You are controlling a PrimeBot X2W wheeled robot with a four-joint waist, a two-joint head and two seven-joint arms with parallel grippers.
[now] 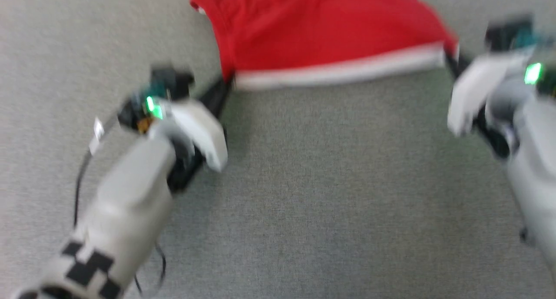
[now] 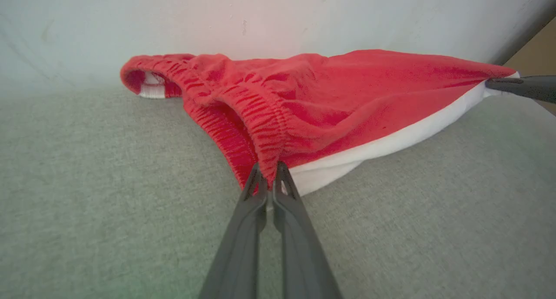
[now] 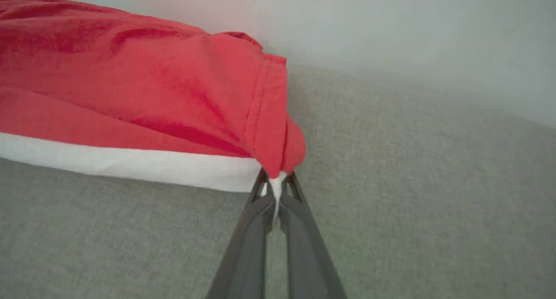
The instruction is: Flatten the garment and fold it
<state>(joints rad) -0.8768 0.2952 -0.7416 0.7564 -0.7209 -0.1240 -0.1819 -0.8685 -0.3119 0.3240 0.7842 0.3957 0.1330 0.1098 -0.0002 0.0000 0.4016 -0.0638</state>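
Flattening, I had the left end effector (image 2: pixel 268 177) and right end effector (image 3: pixel 274 181) pinching the shorts (image 1: pixel 321 29); stretching taut seemed next.

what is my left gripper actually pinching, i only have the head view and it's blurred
Observer: The left gripper is shut on the garment at the near end of its gathered waistband, where the white stripe starts.
Operator: and the right one
Observer: The right gripper is shut on the corner where that stripe meets the leg hem.
Operator: is the waist lying flat
Observer: No, the waistband's far end gapes open, showing a white patch inside.
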